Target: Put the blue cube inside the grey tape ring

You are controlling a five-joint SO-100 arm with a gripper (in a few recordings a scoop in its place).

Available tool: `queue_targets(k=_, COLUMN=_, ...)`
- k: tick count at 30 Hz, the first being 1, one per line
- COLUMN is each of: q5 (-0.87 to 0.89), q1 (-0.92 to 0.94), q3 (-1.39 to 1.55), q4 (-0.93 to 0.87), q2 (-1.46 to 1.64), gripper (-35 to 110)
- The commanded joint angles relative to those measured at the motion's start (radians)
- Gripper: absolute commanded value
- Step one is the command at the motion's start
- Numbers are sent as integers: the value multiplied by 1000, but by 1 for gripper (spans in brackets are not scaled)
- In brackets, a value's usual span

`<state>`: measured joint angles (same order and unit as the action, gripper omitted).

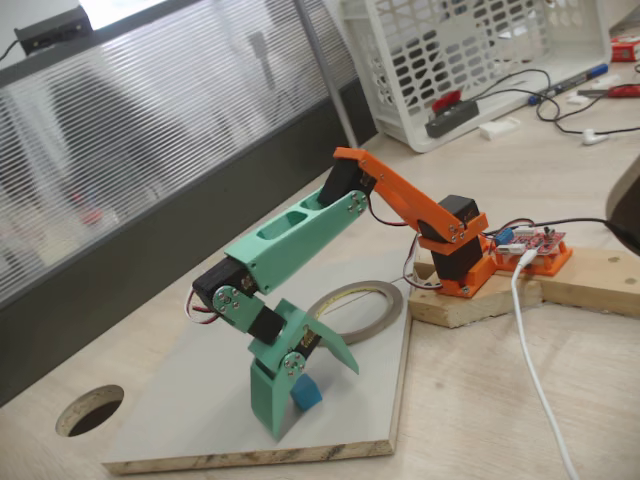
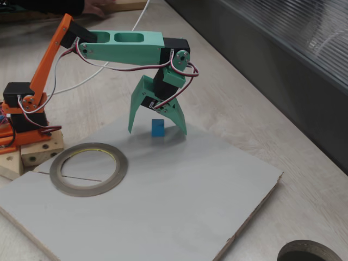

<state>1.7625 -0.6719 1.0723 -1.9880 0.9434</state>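
The blue cube (image 1: pixel 306 391) (image 2: pixel 157 128) rests on the grey board (image 1: pixel 190 420) (image 2: pixel 185 201). My green gripper (image 1: pixel 312 400) (image 2: pixel 156 131) is open and points down over it. Its two fingers straddle the cube with their tips near the board, and gaps show on both sides. The grey tape ring (image 1: pixel 386 308) (image 2: pixel 87 189) lies flat on the same board. It is a few cube widths from the cube, on the side toward the arm's orange base, and nothing is inside it.
A round hole (image 1: pixel 90 410) (image 2: pixel 307 253) is cut in the desk just off the board. The arm's base sits on a wooden block (image 1: pixel 470 305) (image 2: pixel 32 155). A white cable (image 1: pixel 535 360) runs past it. A white basket (image 1: pixel 470 60) stands at the back.
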Motion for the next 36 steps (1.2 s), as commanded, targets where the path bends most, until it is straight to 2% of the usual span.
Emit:
queue_targets(k=1, q5=9, q1=-20, q3=-8, q4=8, q2=8, gripper=100)
queue_targets(k=11, q5=11, q1=-18, q3=-8, q4=11, q2=8, gripper=100)
queue_targets(k=14, q5=11, q1=-18, q3=-11, q4=18, q2=8, gripper=95)
queue_targets(k=23, q5=11, q1=-18, q3=-8, q4=230, q2=100, gripper=57)
queue_targets(k=28, q5=11, q1=-17, q3=-9, q4=296, q2=103, gripper=35)
queue_targets(k=36, q5=11, q1=-8, q3=-8, q4=337, q2=129, gripper=7)
